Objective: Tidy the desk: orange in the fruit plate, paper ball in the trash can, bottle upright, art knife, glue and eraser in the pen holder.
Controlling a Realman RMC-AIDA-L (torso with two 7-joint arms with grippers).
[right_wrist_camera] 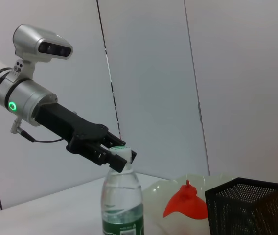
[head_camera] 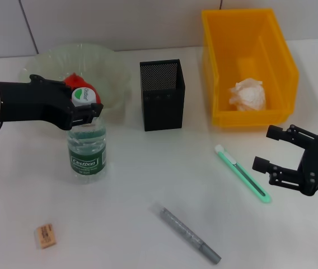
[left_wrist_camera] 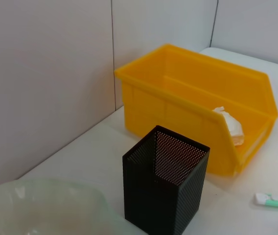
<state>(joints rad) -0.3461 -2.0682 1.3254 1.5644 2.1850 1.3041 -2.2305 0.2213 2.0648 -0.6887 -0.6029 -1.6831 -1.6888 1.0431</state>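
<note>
The bottle (head_camera: 87,150) stands upright on the table left of centre, and my left gripper (head_camera: 89,101) is opening around its white-and-green cap, also seen in the right wrist view (right_wrist_camera: 119,156). Behind that gripper the orange (head_camera: 74,79) lies in the fruit plate (head_camera: 111,63). The paper ball (head_camera: 247,95) rests inside the trash can (head_camera: 271,50). Between plate and bin stands the pen holder (head_camera: 162,98). On the table lie the green art knife (head_camera: 242,172), the grey glue stick (head_camera: 190,235) and the eraser (head_camera: 46,235). My right gripper (head_camera: 264,148) hovers open just right of the knife.
A white wall runs along the table's far edge, close behind the plate, holder and bin. The left arm's black forearm (head_camera: 30,103) stretches in from the left edge over the table.
</note>
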